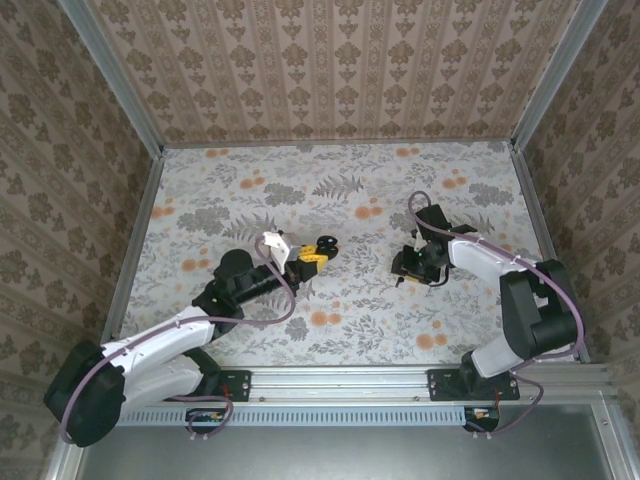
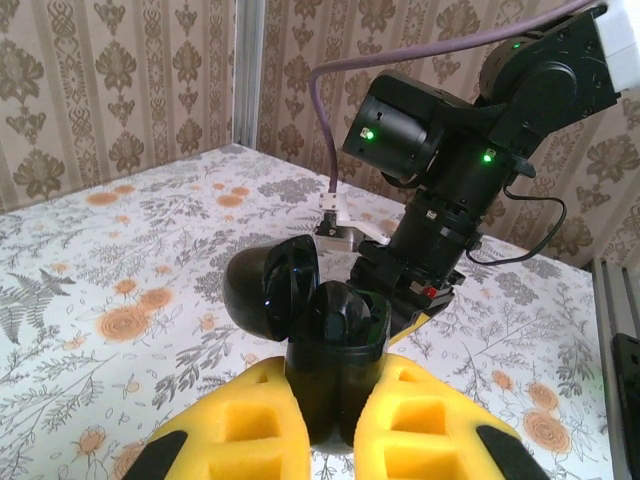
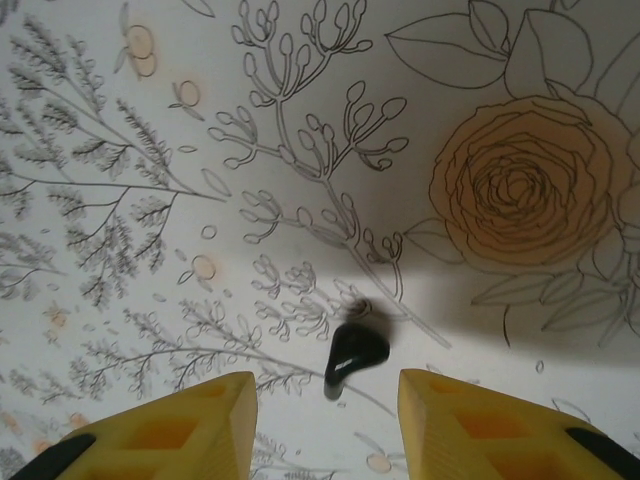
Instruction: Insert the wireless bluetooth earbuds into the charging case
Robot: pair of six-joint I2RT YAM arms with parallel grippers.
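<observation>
The charging case (image 2: 335,345) is glossy, smooth black plastic, and the earbud (image 3: 355,357) shares that shiny black finish. The left pincer (image 2: 333,400) has matt yellow plastic fingers (image 2: 235,430). The surface (image 1: 340,190) carries a matt floral print, edged by dull metal rails (image 1: 350,380).

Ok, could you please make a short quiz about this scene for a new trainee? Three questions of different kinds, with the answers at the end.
1. True or false: the left hand is shut on the charging case.
2. The lid of the case is: A) open, B) closed, C) taken off.
3. What small black thing lies on the table in front of the open right hand?
Key: 1 true. 2 A. 3 an earbud.
</observation>
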